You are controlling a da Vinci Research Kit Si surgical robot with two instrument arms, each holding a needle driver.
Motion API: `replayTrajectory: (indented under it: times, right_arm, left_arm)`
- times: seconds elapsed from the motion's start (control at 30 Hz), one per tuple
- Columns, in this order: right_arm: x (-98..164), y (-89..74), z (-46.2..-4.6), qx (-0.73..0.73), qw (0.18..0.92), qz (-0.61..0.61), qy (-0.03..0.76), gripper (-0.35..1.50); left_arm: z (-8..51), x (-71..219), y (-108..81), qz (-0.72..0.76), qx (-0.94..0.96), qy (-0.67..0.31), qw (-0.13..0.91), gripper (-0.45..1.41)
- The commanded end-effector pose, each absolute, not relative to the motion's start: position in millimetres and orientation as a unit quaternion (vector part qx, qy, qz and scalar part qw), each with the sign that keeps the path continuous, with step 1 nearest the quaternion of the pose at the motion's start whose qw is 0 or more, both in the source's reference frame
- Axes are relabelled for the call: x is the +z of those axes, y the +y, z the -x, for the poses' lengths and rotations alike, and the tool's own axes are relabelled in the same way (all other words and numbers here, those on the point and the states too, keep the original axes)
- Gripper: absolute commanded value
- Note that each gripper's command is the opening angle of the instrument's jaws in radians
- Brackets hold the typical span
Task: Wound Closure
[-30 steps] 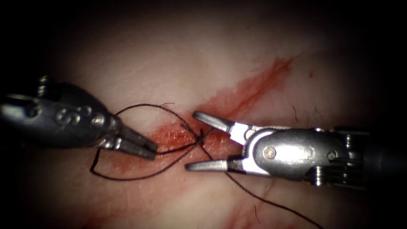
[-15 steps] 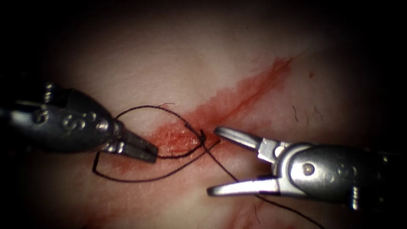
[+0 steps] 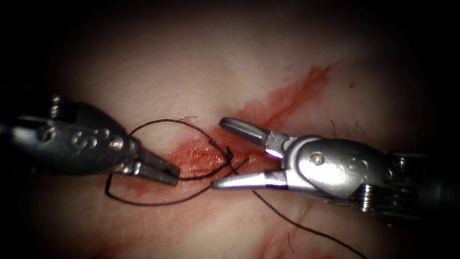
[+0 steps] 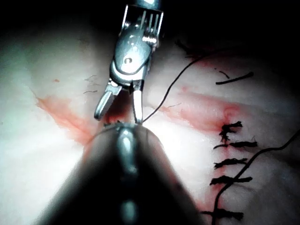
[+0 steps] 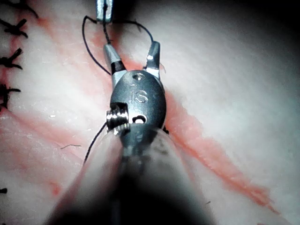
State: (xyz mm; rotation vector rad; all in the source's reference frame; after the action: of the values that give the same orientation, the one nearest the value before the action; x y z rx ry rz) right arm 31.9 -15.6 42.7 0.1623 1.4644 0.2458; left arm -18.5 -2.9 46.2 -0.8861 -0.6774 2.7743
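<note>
I judge this to be the knot stage of a stitch. My left tool (image 3: pixel 173 173) has its jaws pressed together, pinching the thread (image 3: pixel 143 202) just left of the cut (image 3: pixel 287 103), and a slack loop curls off from that pinch over the tissue (image 3: pixel 191 72). My right tool (image 3: pixel 219 153) has its jaws spread wide and holds nothing. They straddle the small knot (image 3: pixel 229 154), one jaw above it and one below, and the knot sits on the cut amid the red fluid (image 3: pixel 196 153). I cannot tell where the needle is, and neither of my tools holds it. As I read it, any next move calls for my right jaws to close on one strand only and clear of the knot itself, while my left keeps its strand taut. The crossing strands at the knot stand in the way, since they lie tight together there. The long tail (image 3: pixel 306 229) also runs under my lower right jaw. In the left wrist view a row of finished stitches (image 4: pixel 229 164) lies well apart, with a loose thread end (image 4: pixel 234 78) near it.
</note>
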Motion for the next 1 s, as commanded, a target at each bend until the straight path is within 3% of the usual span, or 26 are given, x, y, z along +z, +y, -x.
replayTrajectory:
  times: [0.03,0.1,0.13,0.2,0.3,0.4,0.67,0.73,1.0]
  right_arm:
    - [43.6,-14.9,-33.1,0.106,0.738,-0.065,0.664,0.96]
    - [43.7,-14.9,-33.2,0.105,0.739,-0.062,0.663,1.03]
    - [43.6,-15.3,-33.3,0.109,0.741,-0.056,0.660,1.21]
    - [43.3,-15.6,-33.3,0.108,0.741,-0.056,0.661,1.10]
    - [43.0,-16.0,-33.7,0.107,0.743,-0.057,0.658,1.10]
    - [43.2,-16.6,-34.2,0.101,0.749,-0.055,0.653,1.21]
    - [44.0,-17.2,-35.8,0.077,0.762,-0.035,0.642,1.11]
    - [44.5,-17.0,-36.4,0.069,0.765,-0.025,0.640,1.20]
    - [45.1,-16.7,-36.5,0.059,0.767,-0.013,0.639,1.18]
  left_arm:
    - [19.0,46.7,-2.8,0.296,0.925,-0.225,0.076,-0.45]
    - [19.0,46.7,-2.8,0.296,0.925,-0.225,0.076,-0.45]
    - [19.1,46.7,-2.8,0.296,0.925,-0.226,0.076,-0.45]
    - [19.1,46.7,-2.8,0.296,0.925,-0.226,0.076,-0.45]
    - [19.3,46.7,-2.8,0.295,0.925,-0.225,0.077,-0.45]
    - [19.4,46.6,-2.8,0.294,0.925,-0.227,0.084,-0.45]
    - [19.8,46.4,-3.0,0.293,0.925,-0.226,0.086,-0.45]
    - [19.8,46.4,-3.0,0.293,0.925,-0.226,0.086,-0.45]
    - [19.9,46.3,-3.1,0.292,0.925,-0.227,0.090,-0.45]
